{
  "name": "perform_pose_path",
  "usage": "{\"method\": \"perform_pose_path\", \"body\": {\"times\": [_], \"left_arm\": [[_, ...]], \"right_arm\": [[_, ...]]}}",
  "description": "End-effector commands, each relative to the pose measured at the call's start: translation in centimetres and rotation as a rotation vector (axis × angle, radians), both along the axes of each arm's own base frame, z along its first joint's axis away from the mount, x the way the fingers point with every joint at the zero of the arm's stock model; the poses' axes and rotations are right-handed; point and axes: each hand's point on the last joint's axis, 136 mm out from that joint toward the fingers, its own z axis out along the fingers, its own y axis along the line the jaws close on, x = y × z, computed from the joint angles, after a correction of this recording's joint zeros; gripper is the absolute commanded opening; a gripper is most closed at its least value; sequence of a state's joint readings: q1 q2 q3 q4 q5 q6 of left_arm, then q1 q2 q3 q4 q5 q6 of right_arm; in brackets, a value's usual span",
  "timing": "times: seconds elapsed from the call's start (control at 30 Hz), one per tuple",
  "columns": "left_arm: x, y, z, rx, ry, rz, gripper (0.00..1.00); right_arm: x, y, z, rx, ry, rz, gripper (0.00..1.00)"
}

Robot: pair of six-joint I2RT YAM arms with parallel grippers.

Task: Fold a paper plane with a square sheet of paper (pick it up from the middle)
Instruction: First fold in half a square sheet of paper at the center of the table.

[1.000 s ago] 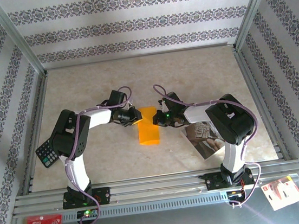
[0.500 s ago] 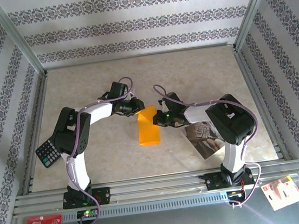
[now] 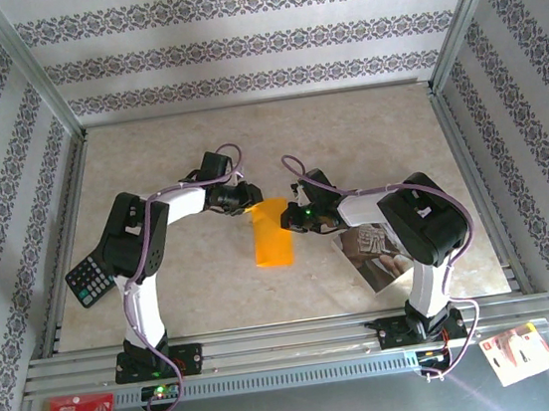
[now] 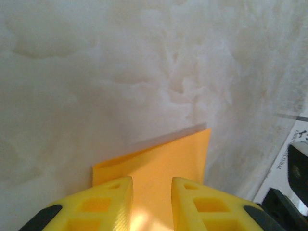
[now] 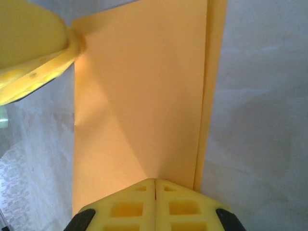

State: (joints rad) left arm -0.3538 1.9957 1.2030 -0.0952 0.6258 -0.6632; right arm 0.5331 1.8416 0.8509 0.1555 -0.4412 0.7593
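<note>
Looking down from the top camera, the marble table (image 3: 366, 134) takes up the frame. The glossy photo sheet (image 3: 373, 254) lies at 4 o'clock from centre, half under the right arm. Next in size, the orange paper (image 3: 272, 234) sits dead centre. It is folded to a narrow oblong, long axis 12 to 6, flat on the table. A calculator (image 3: 87, 281) is out at 8 o'clock by the left arm.

The left gripper (image 3: 250, 197) is at the paper's 11 o'clock corner. The right gripper (image 3: 291, 219) is against its 2 o'clock edge.

The wrist cameras add what the top view hides. On the left wrist, the left gripper (image 4: 152, 185) has its jaws parted, grasping nothing. The orange paper (image 4: 163, 159) shows through the gap, with the photo sheet (image 4: 291, 154) at 3 o'clock.

On the right wrist, the right gripper (image 5: 155, 185) is clenched, tips meeting over the paper's near edge. Whether it pins the paper, I cannot tell. This view shows two layers in the orange paper (image 5: 139, 96), a thin strip peeking out at 3 o'clock. One of the left gripper's fingers (image 5: 33, 53) touches the corner at 10 o'clock.
</note>
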Motion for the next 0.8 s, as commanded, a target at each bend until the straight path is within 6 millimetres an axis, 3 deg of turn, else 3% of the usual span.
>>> {"method": "perform_pose_path", "body": {"times": [0.0, 0.17, 0.33, 0.4, 0.53, 0.63, 0.77], "left_arm": [[-1.6, -0.7, 2.4, -0.051, -0.013, -0.007, 0.27], [-3.1, -0.7, 0.7, -0.044, 0.029, -0.01, 0.25], [-3.2, 0.9, -2.3, 0.056, 0.059, 0.01, 0.22], [-3.2, 1.7, -2.6, 0.07, 0.066, 0.024, 0.22], [-3.8, 1.2, -0.3, 0.03, 0.033, 0.011, 0.23], [-5.4, -0.1, 1.7, -0.007, 0.013, -0.015, 0.24], [-7.9, -1.4, 2.1, -0.053, 0.039, -0.029, 0.23]], "right_arm": [[-4.2, -4.7, -5.8, -0.223, 0.177, -0.043, 0.0], [-4.2, -4.6, -6.0, -0.222, 0.179, -0.041, 0.0], [-4.3, -4.7, -6.1, -0.224, 0.181, -0.038, 0.0], [-4.3, -4.8, -6.1, -0.226, 0.183, -0.04, 0.0], [-4.5, -4.9, -6.2, -0.228, 0.183, -0.042, 0.0], [-4.5, -4.9, -6.2, -0.228, 0.184, -0.044, 0.0], [-4.4, -4.9, -6.2, -0.227, 0.183, -0.044, 0.0]]}}
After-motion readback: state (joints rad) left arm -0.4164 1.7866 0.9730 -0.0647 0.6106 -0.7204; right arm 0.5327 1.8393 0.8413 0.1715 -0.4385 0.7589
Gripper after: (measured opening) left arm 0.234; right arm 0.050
